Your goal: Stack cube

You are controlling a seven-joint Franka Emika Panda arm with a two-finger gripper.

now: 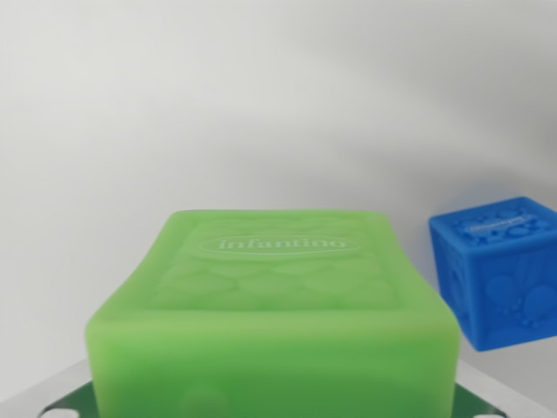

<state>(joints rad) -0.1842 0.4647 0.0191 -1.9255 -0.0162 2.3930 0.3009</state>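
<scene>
A soft green cube with "infantino" embossed on its top face fills the lower middle of the wrist view, very close to the camera. Its side walls bow inward as if squeezed. My gripper sits around it at the bottom edge and looks shut on it. Only grey finger parts and dark green pieces show in the bottom corners. A blue cube with bubble patterns stands on the white surface at the wrist view's right, beyond the green cube and apart from it.
A plain white tabletop stretches behind both cubes, with a soft shadow across it. Nothing else shows in view.
</scene>
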